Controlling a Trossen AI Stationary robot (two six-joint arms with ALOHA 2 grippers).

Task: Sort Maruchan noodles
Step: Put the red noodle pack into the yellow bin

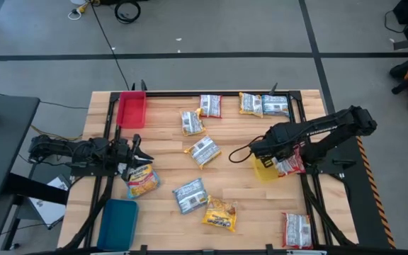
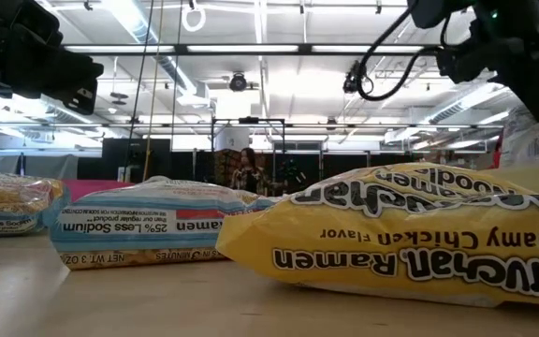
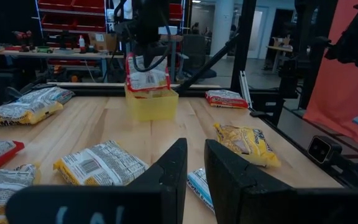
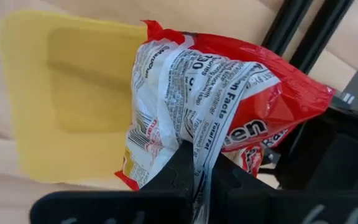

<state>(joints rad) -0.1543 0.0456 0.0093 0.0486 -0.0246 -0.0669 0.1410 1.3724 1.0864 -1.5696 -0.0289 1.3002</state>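
Several Maruchan noodle packets lie flat on the wooden table, among them a yellow one [image 1: 219,212], a blue-edged one [image 1: 190,195] and a red-edged one [image 1: 297,229]. My right gripper [image 1: 262,150] is shut on another red-edged packet [image 4: 210,93] above the yellow tray [image 1: 263,170] at the table's right. That packet [image 3: 146,74] hangs right over the tray [image 3: 151,104]. My left gripper [image 3: 193,163] waits level at the table's left edge, its fingers almost together with nothing between them. My right gripper pinches the red-edged packet by one crumpled end [image 4: 199,144] between its two fingers. The fingers come from above, pointing steeply down. The packet hangs below them, bowed and creased, over the yellow tray; whether its lower end [image 3: 146,91] touches the tray I cannot tell.
A red tray [image 1: 132,110] stands at the far left and a blue tray [image 1: 117,223] at the near left. More packets lie along the far edge [image 1: 250,103] and mid-table [image 1: 204,150]. A black frame rail [image 1: 211,93] borders the table.
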